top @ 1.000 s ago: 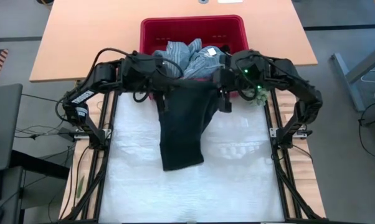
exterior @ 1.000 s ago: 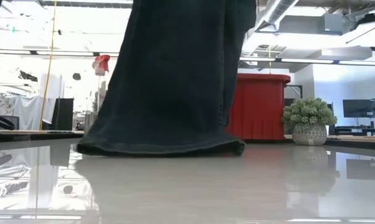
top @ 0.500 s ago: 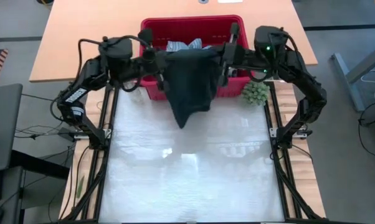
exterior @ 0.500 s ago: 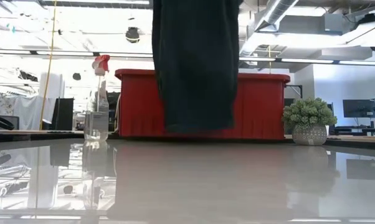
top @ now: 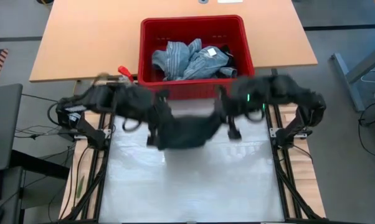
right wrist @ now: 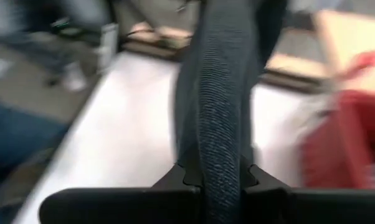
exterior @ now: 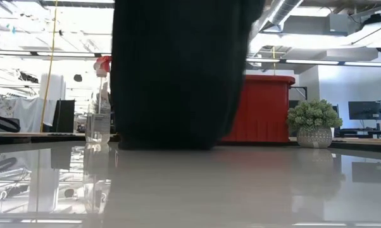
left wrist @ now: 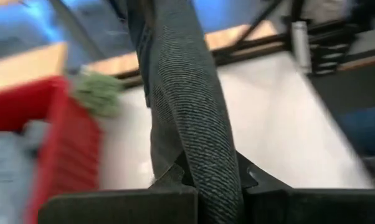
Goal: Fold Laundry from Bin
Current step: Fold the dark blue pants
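Dark navy piece (top: pixel 186 132), ribbed, hanging taut.

The dark garment (left wrist: pixel 187 124) is showing a ribbed, matt woven cloth. The bin (top: pixel 151 74) is presenting smooth red plastic. The surface (exterior: pixel 241 183) is reflecting as a glossy white sheet. The far desk (top: pixel 81 37) is appearing as matt wood.

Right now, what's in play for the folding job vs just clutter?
In play:
- dark garment, pinched by the left gripper and right gripper
- red bin
- denim and striped laundry in the bin

Clutter:
- spray bottle
- green potted plant
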Available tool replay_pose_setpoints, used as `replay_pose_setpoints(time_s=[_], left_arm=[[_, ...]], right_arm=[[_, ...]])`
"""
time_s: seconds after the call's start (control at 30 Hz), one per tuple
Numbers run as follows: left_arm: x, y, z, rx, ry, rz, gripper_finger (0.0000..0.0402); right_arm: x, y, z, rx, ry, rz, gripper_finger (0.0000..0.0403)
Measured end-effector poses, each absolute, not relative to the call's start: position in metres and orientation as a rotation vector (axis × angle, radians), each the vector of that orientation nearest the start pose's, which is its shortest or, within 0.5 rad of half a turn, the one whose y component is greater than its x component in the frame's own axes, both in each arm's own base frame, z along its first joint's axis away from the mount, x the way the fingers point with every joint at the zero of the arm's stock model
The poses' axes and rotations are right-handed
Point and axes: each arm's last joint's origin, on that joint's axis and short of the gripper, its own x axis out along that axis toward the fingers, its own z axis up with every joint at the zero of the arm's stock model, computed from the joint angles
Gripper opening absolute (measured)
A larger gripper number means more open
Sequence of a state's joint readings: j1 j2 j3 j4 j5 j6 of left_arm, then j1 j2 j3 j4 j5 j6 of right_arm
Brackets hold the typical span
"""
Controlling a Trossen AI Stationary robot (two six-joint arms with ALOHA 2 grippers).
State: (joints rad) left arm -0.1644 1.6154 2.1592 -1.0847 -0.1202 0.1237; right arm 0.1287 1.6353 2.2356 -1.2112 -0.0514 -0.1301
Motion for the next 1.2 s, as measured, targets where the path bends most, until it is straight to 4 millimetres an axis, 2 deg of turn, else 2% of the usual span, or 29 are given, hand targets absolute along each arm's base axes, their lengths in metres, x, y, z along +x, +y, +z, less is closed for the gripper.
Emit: replay_pose_setpoints(time_s=[0.13, 0.37, 0.5, 0.67, 0.8, 0.9, 1.03, 1.2], left_arm=[[0.298, -0.089, 0.471, 0.115, 0.559, -0.141, 0.0], [0.308, -0.154, 0.408, 0.009, 0.608, -0.238, 0.0], [0.308, -0.182, 0.379, -0.064, 0.584, -0.297, 0.0], [0.306, -0.203, 0.365, -0.201, 0.548, -0.393, 0.0001], [0.303, -0.214, 0.36, -0.241, 0.525, -0.445, 0.0005], [0.302, -0.214, 0.353, -0.211, 0.547, -0.429, 0.0003], [0.307, -0.201, 0.333, -0.196, 0.619, -0.384, 0.0002], [0.309, -0.167, 0.313, -0.212, 0.666, -0.352, 0.0002]], right_arm=[[0.284, 0.094, 0.475, -0.134, 0.67, 0.298, 0.0039], [0.277, 0.182, 0.412, -0.123, 0.742, 0.266, 0.0039], [0.269, 0.217, 0.382, -0.043, 0.726, 0.29, 0.0039], [0.261, 0.244, 0.368, 0.062, 0.662, 0.326, 0.0039], [0.261, 0.252, 0.361, 0.097, 0.618, 0.345, 0.0039], [0.265, 0.247, 0.357, 0.051, 0.617, 0.325, 0.0039], [0.282, 0.226, 0.341, 0.026, 0.672, 0.304, 0.0039], [0.298, 0.18, 0.313, 0.113, 0.736, 0.295, 0.0039]])
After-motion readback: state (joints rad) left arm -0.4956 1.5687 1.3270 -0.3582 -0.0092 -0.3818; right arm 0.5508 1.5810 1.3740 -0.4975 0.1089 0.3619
